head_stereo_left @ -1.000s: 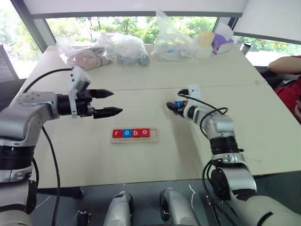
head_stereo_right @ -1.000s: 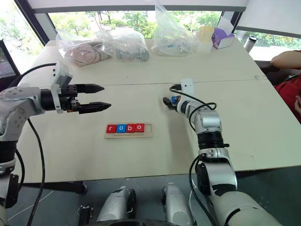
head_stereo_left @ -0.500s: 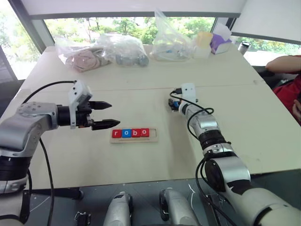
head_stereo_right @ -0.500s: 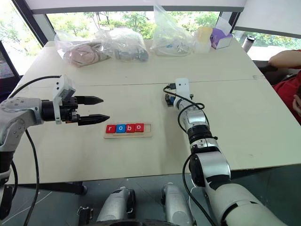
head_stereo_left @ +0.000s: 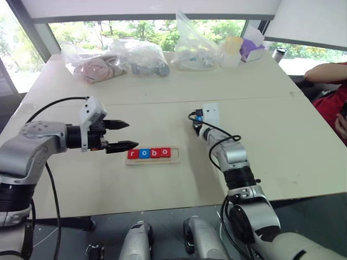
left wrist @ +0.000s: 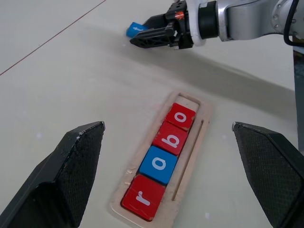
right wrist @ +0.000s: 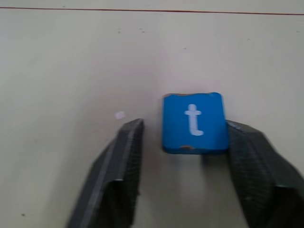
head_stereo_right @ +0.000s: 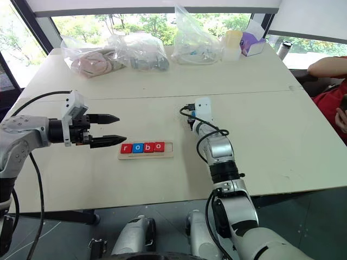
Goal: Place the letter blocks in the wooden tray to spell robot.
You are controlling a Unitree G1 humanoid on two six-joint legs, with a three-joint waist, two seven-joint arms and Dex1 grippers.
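**A:** A pale table [head_stereo_left: 282, 135] by a bright window, bagged clutter along its far edge. What's on the left?

**B:** The left gripper [head_stereo_left: 120, 135] hovers with fingers spread wide, holding nothing, just beside the wooden tray [head_stereo_left: 176, 153]. Four letter blocks [left wrist: 161, 164] sit in it reading r, o, b, o; the end slot on the right is bare.

**A:** And to the right?

**B:** The right gripper [left wrist: 142, 38] is low over the table, its fingers about the blue "t" block [right wrist: 194, 122]; in its wrist view one finger touches an edge, the other stands apart. The tile looks light, rigid and smooth, so pinching opposite side edges seems safest.
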